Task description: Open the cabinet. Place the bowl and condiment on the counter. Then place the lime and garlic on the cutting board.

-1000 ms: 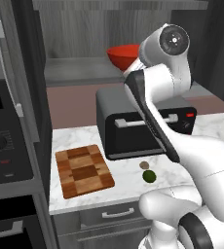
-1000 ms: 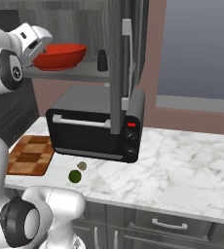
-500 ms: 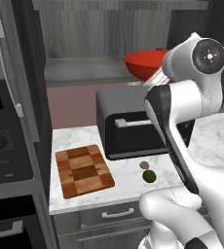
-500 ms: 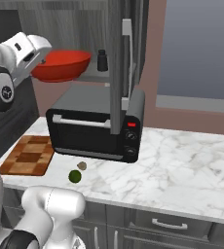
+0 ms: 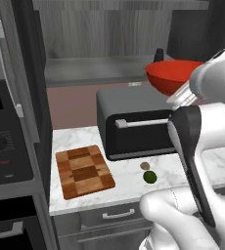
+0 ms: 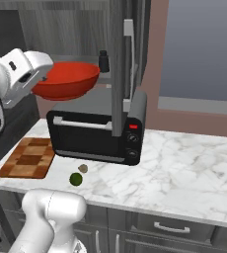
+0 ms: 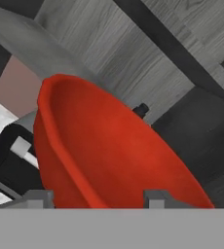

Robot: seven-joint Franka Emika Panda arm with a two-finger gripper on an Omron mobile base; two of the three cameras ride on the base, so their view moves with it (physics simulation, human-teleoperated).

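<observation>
The two-finger gripper [image 7: 98, 197] is clamped on the wide shallow bright red bowl [image 6: 66, 80], its two fingertips [image 7: 38, 198] straddling the near rim in the hand view. The bowl hangs in the air above the black toaster oven [image 6: 95, 133], in front of the open dark grey wood-grain cabinet [image 5: 104, 34] (tilted a little toward the arm in the left base view). At about 1 o'clock from the bowl in the right base view, the small near-black shaker bottle [image 6: 104, 61] stands upright on the cabinet shelf; the hand view shows its top peeking over the bowl's far rim.

On the white marble counter [image 6: 184, 168], the small dark green lime [image 6: 76, 179] lies in front of the toaster oven, with the beige-grey garlic [image 6: 83, 168] just beside it at 1 o'clock. The chequered wooden cutting board [image 6: 27, 157] lies at 10 o'clock from the lime, apart from both. An open cabinet door with its long silver bar handle [image 6: 130, 62] stands edge-on above the toaster oven's right end.
</observation>
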